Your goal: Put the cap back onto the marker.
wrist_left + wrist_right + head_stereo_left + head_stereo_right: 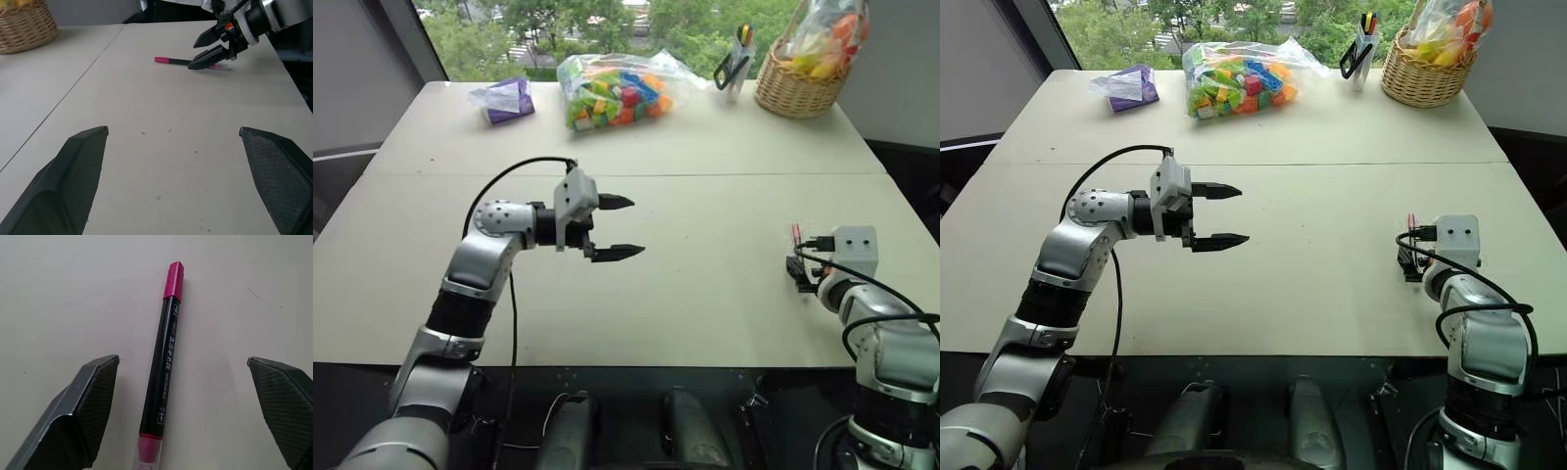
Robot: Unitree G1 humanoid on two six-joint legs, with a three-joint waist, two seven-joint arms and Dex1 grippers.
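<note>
Marker capped and lying on the table between my open right claw's fingers.

Head view: my left claw (615, 228) hung spread wide and empty above mid-table, the marker well off to its far side under my right claw (800, 274). Left wrist view: the marker (183, 61) lay flat beneath the right claw. Right wrist view: both fingers (83, 406) stood wide apart with the marker free between them, touching neither, its cap (173, 280) seated on the end away from the claw. As I judged it, a careless retreat could nudge it rolling.
</note>
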